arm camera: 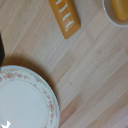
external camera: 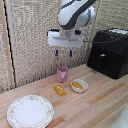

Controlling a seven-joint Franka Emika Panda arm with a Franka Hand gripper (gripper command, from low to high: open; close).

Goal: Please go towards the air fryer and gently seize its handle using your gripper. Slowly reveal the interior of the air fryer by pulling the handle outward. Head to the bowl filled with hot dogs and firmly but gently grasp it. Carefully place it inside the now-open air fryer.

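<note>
The black air fryer (external camera: 110, 52) stands at the exterior view's right, its drawer closed with the short vertical handle (external camera: 102, 61) on its front. On the wooden table sits the small white bowl (external camera: 79, 86) with yellow-orange hot dogs (external camera: 78, 85) in it; the wrist view catches an edge of the bowl (arm camera: 107, 14) and the hot dogs (arm camera: 120, 8). My gripper (external camera: 63, 52) hangs high above the table, in front of the pink cup, well away from the handle and the bowl. Its blue-tipped fingers (external camera: 56, 52) stand apart with nothing between them.
A pink cup (external camera: 62, 74) stands farther back than the gripper. An orange bun-like piece (external camera: 60, 89) lies beside it, also seen in the wrist view as the bun piece (arm camera: 65, 17). A large patterned white plate (external camera: 30, 111) lies near the front; the plate (arm camera: 25, 102) fills part of the wrist view.
</note>
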